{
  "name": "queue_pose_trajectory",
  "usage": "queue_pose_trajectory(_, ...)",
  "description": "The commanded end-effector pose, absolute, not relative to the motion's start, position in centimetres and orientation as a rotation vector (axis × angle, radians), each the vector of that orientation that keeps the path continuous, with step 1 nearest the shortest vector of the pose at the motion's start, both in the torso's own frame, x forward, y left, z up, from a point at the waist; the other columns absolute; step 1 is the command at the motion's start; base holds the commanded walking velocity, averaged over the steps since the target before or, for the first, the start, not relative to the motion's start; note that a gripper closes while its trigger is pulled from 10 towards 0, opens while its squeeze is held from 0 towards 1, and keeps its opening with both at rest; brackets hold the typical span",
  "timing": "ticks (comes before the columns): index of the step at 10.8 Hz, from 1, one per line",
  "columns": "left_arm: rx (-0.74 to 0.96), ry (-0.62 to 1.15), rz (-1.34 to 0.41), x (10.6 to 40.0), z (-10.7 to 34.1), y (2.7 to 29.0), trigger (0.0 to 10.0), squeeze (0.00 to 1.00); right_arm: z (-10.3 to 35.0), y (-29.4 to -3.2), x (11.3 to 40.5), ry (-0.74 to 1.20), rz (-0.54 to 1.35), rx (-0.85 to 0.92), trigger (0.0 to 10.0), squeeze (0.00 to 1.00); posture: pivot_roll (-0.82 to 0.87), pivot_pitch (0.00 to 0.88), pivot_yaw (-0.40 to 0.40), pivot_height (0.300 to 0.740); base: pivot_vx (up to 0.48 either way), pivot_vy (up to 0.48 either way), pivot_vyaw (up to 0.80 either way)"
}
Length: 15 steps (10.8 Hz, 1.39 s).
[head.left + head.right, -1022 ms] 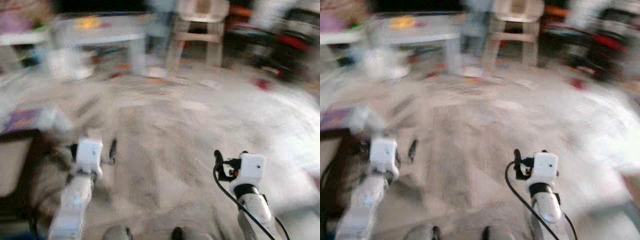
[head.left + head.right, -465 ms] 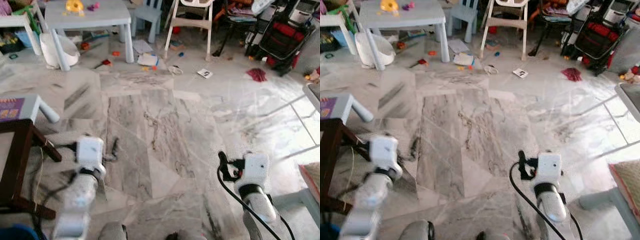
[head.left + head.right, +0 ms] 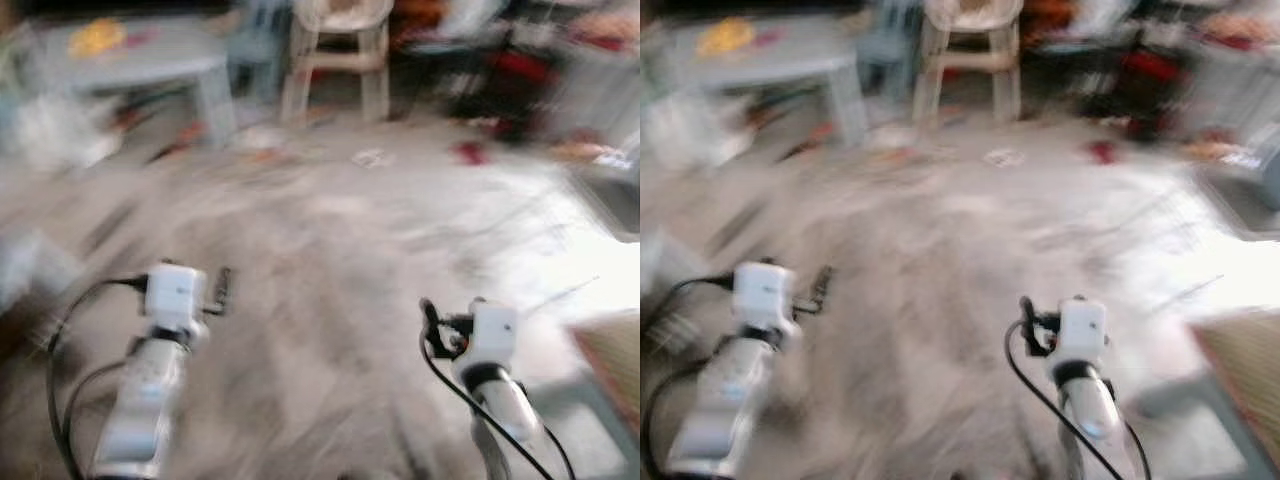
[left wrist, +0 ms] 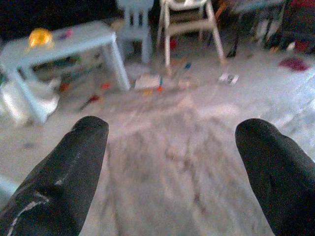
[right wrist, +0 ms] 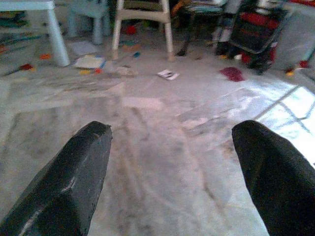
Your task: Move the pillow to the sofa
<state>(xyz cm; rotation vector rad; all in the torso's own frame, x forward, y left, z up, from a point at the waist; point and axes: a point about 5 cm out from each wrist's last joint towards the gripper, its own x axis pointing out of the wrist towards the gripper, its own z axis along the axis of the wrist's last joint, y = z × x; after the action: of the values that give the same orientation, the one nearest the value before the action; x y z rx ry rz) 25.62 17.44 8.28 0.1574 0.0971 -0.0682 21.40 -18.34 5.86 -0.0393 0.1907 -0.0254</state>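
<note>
The marble floor [image 3: 330, 250] spreads pale and smeared under me, and I take it as my landmark; my head views are blurred, so I judge I am walking or turning. At the floor's far edge stands a low grey table [image 4: 59, 42] with a yellow toy [image 4: 39, 37] on top, and beside it a white high chair [image 4: 189, 19]. Scraps of paper and small toys [image 5: 91, 61] lie scattered on the floor before those legs, with a red cloth [image 5: 231, 73] further along.

My left gripper [image 4: 172, 162] hangs above the floor with its two fingers spread wide, nothing between them. My right gripper [image 5: 172, 167] is the same: wide apart and empty.

I cannot make out the pillow or the sofa in this blur, so the task has not really begun.

The risk, as I judge it, is underfoot: stepping on the floor litter while my sight is smeared could make me slip or stumble.
</note>
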Motion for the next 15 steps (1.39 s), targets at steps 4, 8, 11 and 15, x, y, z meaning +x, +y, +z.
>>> queue_pose_trajectory(4, 0.164, 0.045, -0.142, 28.3, 9.5, 14.9, 10.0, 0.00, 6.2, -18.9, 23.7, 0.171, -0.056, -0.030, 10.0, 0.00, 0.01, 0.040, -0.067, 0.735, 0.220, 0.000, -0.80)
queue_pose_trajectory(8, 0.115, 0.157, -0.053, 25.2, 6.7, 16.9, 10.0, 0.00, 5.8, -19.4, 21.3, 0.184, -0.114, -0.038, 10.0, 0.00, -0.01, 0.073, -0.022, 0.735, 0.000, 0.000, -0.80)
queue_pose_trajectory(11, 0.093, 0.171, -0.092, 25.8, 7.1, 16.5, 10.0, 0.00, 5.9, -19.9, 21.6, 0.185, -0.128, -0.035, 10.0, 0.00, -0.01, 0.078, -0.033, 0.735, 0.000, 0.000, -0.80)
queue_pose_trajectory(15, 0.070, 0.186, -0.068, 25.8, 7.0, 17.2, 10.0, 0.00, 6.3, -20.2, 21.5, 0.177, -0.123, -0.037, 10.0, 0.00, -0.02, 0.090, -0.043, 0.735, 0.000, 0.000, -0.60)
